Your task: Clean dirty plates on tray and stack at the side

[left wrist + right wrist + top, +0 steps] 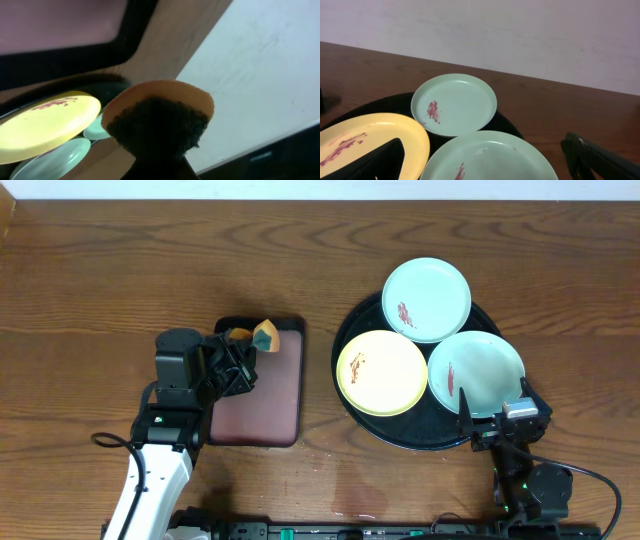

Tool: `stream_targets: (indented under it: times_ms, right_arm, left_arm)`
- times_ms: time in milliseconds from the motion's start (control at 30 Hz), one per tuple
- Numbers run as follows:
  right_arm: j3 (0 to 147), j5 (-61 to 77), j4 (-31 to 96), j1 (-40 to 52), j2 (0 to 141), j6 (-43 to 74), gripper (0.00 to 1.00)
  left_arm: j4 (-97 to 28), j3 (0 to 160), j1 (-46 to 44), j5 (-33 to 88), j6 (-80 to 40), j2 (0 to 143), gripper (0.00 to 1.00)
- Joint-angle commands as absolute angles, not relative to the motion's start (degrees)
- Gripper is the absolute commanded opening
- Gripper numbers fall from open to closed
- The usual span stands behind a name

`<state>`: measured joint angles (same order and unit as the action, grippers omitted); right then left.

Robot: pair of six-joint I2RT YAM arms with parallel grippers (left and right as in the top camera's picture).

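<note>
- Black tray (410,432), front-right, carries three smeared plates: yellow plate (382,372), far mint plate (427,300), near mint plate (476,370).
- Tabletop (120,260) bare along back edge.
- Left gripper (252,340) clamps sponge (265,335); right gripper (495,412) spread apart.

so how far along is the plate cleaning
Nothing looks done: the yellow plate, far mint plate and near mint plate sit smeared on the black tray, none stacked on the table. In hand: the left gripper holds a sponge over the maroon tray; the right gripper is open by the near mint plate. Left: wiping and stacking all three.
</note>
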<state>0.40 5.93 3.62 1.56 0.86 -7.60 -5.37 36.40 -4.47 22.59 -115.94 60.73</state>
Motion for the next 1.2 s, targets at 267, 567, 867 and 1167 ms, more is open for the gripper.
stream_targets:
  times_ms: [267, 567, 867, 1167]
  right_arm:
    - [0.3, 5.9, 3.8, 2.1, 0.8, -8.0, 0.99]
    - [0.3, 5.9, 3.8, 2.1, 0.8, -8.0, 0.99]
    - [0.3, 5.9, 3.8, 2.1, 0.8, -8.0, 0.99]
    - [0.3, 5.8, 3.8, 2.1, 0.8, -8.0, 0.99]
  left_arm:
    - [-6.7, 37.6, -3.9, 22.3, -119.6, 64.3, 0.07]
    - [-7.3, 37.6, -3.9, 22.2, -119.6, 66.1, 0.07]
    - [-10.6, 37.6, -3.9, 23.0, -107.7, 66.8, 0.07]
    - [12.9, 37.6, -3.9, 44.9, -56.2, 66.8, 0.08]
